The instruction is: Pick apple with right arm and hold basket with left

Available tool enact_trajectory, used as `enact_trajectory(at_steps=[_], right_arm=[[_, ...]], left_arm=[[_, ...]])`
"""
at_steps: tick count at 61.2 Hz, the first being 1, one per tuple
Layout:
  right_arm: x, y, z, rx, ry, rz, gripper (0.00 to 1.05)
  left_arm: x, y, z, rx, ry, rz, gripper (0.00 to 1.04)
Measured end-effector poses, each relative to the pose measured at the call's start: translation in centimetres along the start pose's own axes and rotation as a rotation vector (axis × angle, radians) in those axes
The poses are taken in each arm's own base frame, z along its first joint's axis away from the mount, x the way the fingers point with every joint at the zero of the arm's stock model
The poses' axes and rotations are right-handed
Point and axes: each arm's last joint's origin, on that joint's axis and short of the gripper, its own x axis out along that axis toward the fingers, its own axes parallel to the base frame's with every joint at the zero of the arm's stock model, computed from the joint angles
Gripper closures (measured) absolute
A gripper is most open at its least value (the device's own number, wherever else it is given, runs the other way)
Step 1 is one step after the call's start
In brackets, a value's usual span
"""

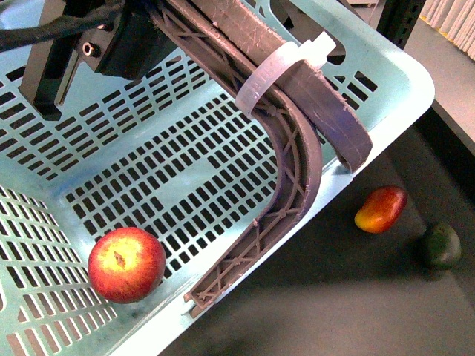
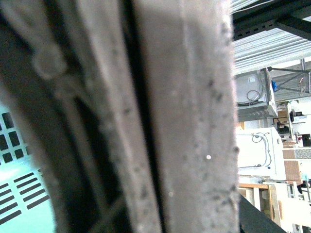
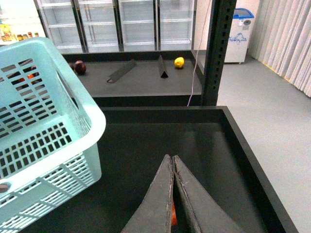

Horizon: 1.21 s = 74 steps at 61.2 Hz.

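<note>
We judge the task nearly done: the apple (image 1: 126, 265) lies in the near-left corner of the tilted basket (image 1: 386, 81), the left gripper (image 1: 111, 41) looks clamped on its brown handle (image 1: 297, 170), and the right gripper (image 3: 171, 162) hangs closed and empty over the dark tabletop (image 3: 160, 131).

Probably a mock shop: glass-door fridges (image 3: 97, 22), dark produce bins (image 3: 194, 141).

Dark table (image 1: 349, 297), red-yellow mango (image 1: 381, 209), dk green fruit (image 1: 441, 245) beside it
</note>
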Motion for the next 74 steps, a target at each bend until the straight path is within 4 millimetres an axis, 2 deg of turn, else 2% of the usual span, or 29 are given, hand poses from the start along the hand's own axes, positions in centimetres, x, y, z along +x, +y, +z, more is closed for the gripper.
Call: enact_trajectory(at_steps=[2, 8, 9, 18, 21, 26, 32, 35, 43, 47, 55, 64, 74], right_arm=[[0.0, 0.0, 0.0, -0.001, 0.000, 0.000, 1.01], [0.0, 0.0, 0.0, 0.000, -0.001, 0.000, 0.86], [0.0, 0.0, 0.0, 0.000, -0.001, 0.000, 0.80], [0.0, 0.0, 0.0, 0.000, -0.001, 0.000, 0.58], [0.0, 0.0, 0.0, 0.000, -0.001, 0.000, 0.46], [0.0, 0.0, 0.0, 0.000, -0.002, 0.000, 0.33], [0.0, 0.0, 0.0, 0.000, -0.002, 0.000, 0.12], [0.0, 0.0, 0.0, 0.000, -0.002, 0.000, 0.07], [0.0, 0.0, 0.0, 0.000, -0.002, 0.000, 0.09], [0.0, 0.0, 0.0, 0.000, -0.002, 0.002, 0.09], [0.0, 0.0, 0.0, 0.000, -0.002, 0.001, 0.09], [0.0, 0.0, 0.0, 0.000, -0.002, 0.002, 0.09], [0.0, 0.0, 0.0, 0.000, -0.002, 0.002, 0.09]], left_arm=[[0.0, 0.0, 0.0, 0.000, 0.000, 0.000, 0.76], [0.0, 0.0, 0.0, 0.000, 0.000, 0.000, 0.76], [0.0, 0.0, 0.0, 0.000, 0.000, 0.000, 0.76], [0.0, 0.0, 0.0, 0.000, 0.000, 0.000, 0.76], [0.0, 0.0, 0.0, 0.000, 0.000, 0.000, 0.76], [0.0, 0.0, 0.0, 0.000, 0.000, 0.000, 0.76], [0.0, 0.0, 0.0, 0.000, 0.000, 0.000, 0.76], [0.0, 0.0, 0.0, 0.000, 0.000, 0.000, 0.76], [0.0, 0.0, 0.0, -0.010, -0.013, 0.015, 0.76], [0.0, -0.3, 0.2, -0.128, -0.186, 0.235, 0.77], [-0.3, -0.4, 0.8, -0.259, -0.412, 0.317, 0.77], [-0.7, -0.3, 1.8, -0.310, -0.439, 0.313, 0.77], [-0.9, 1.2, 3.9, -0.424, -0.458, 0.319, 0.77]])
